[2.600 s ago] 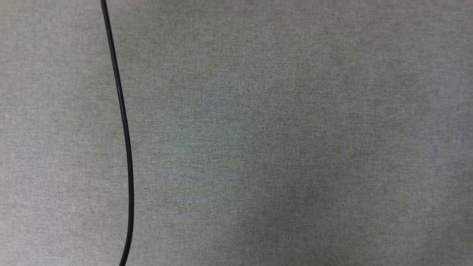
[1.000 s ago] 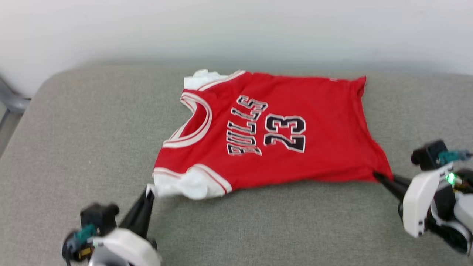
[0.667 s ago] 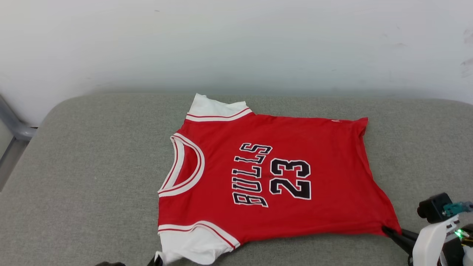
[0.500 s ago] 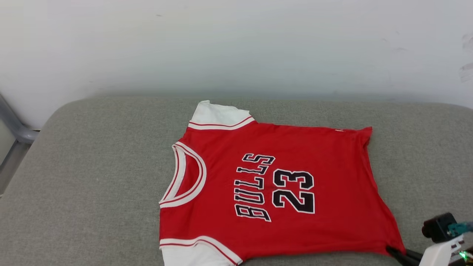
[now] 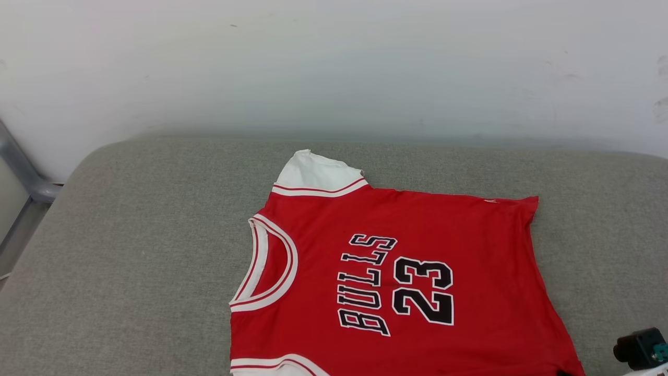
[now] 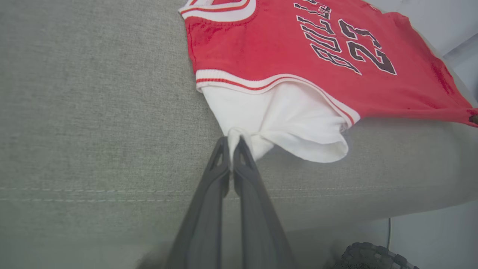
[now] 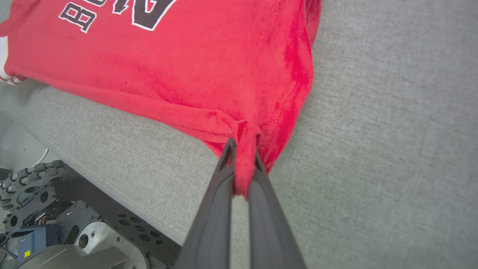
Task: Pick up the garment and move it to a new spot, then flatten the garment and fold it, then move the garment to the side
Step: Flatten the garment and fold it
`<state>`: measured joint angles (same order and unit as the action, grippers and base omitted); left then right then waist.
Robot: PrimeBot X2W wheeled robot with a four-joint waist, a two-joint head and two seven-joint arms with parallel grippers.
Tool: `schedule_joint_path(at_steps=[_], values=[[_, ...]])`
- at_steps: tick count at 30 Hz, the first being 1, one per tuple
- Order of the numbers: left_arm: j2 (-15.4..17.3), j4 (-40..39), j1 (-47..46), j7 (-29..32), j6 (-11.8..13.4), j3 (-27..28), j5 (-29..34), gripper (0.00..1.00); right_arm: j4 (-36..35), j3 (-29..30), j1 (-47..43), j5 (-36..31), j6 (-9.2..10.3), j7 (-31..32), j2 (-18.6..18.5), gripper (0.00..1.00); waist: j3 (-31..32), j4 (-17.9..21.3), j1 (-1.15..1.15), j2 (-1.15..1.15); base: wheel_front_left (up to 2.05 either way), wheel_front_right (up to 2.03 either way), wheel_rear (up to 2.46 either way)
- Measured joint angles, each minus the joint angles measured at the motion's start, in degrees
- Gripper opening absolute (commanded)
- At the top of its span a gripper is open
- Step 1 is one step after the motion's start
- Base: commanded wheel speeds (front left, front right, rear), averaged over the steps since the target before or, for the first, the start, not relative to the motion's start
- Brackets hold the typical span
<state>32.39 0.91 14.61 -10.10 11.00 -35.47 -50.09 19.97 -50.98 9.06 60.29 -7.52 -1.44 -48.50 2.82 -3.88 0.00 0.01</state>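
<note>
While both arms pinch its near edge, garment (image 5: pixel 396 271) lies print-up and mostly flat on grey cushion (image 5: pixel 130 235), collar toward robot's left, hem toward right. left gripper (image 6: pixel 232 142) clamped tight on cuff of near white sleeve (image 6: pixel 276 119), which bunches and gapes a bit. right gripper (image 7: pixel 242 147) clamped on red hem corner (image 7: pixel 261 123), cloth puckered there. Reads as flatten step, nearly done. Next likely: tuck near white sleeve inward onto the body while right gripper holds hem corner, then open both grippers
</note>
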Motion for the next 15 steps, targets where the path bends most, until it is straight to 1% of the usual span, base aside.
schedule_joint_path(at_steps=[7, 11, 15], values=[[1.23, -0.22, -6.96, -0.47, -0.10, 0.89, 3.44, 0.00, -2.27, 5.41, 0.12, -1.99, 0.00, 1.91, 1.13, 0.00, -0.75, 0.85, 0.00, 0.00, 0.00, 0.00, 0.00], [1.21, 1.70, -13.32, 0.37, -1.54, 0.87, 5.32, 0.00, -3.35, 8.05, 0.98, -2.68, 0.00, 3.88, 1.94, 0.00, -1.68, 1.54, 0.00, 0.00, 0.00, 0.00, 0.00], [0.90, 4.99, -19.75, 1.37, -3.90, 0.51, 6.62, 0.00, -4.61, 10.25, 2.23, -3.49, 0.00, 5.63, 2.81, 0.00, -3.06, 2.37, 0.01, 0.00, 0.00, 0.00, 0.00]])
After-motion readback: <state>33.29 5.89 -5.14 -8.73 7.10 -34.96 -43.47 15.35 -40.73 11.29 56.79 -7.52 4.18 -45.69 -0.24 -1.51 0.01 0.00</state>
